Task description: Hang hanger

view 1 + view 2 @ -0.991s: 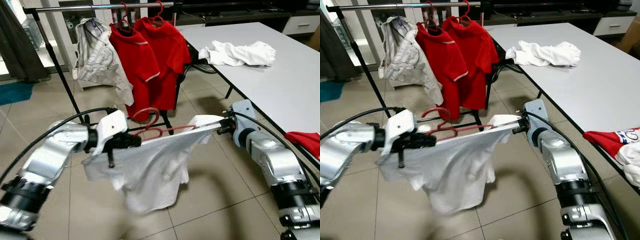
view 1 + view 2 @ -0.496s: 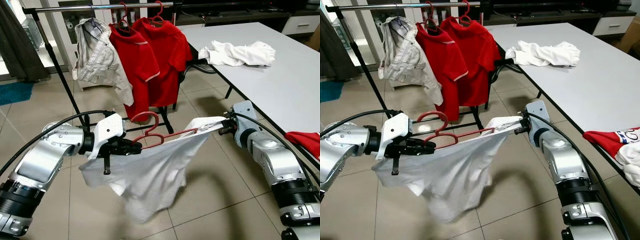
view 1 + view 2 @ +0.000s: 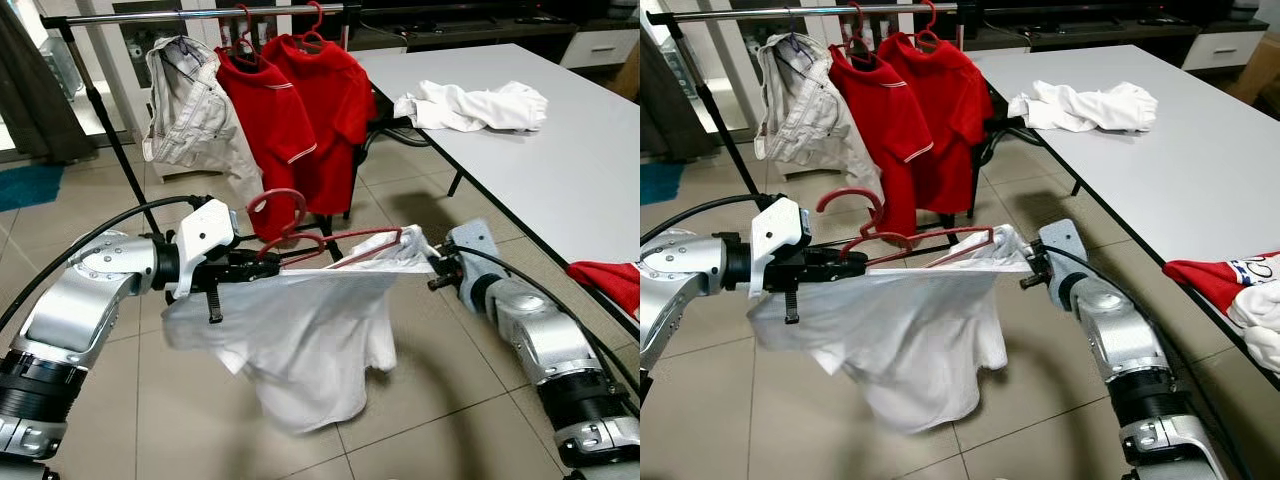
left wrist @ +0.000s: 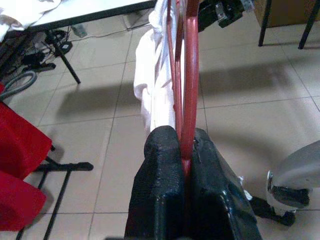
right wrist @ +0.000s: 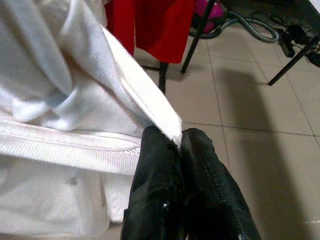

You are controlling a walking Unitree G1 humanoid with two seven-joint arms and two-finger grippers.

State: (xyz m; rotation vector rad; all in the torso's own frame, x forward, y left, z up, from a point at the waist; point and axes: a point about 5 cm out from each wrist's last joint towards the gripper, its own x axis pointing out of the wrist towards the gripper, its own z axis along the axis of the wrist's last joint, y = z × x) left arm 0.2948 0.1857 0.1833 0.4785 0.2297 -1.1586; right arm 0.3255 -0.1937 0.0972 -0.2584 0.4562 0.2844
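Right now you have the left gripper [image 4: 186,150] clamped on the red hanger [image 3: 330,243], pinching its bar between both fingers, and the right gripper [image 5: 180,145] pinched tight on a fold of the white shirt [image 3: 300,340]. The shirt hangs from the hanger between your two arms, low over the tiled floor [image 3: 450,400], well short of the clothes rail [image 3: 200,15] ahead. On that rail you can count three garments: one pale shirt [image 3: 195,105] and two red shirts [image 3: 290,120], on red hangers. Black stand legs [image 3: 335,240] sit just beyond your hanger. To your right stands the white table [image 3: 560,150], with one heap of white clothes [image 3: 475,105] on it and red cloth [image 3: 610,280] at its near edge.
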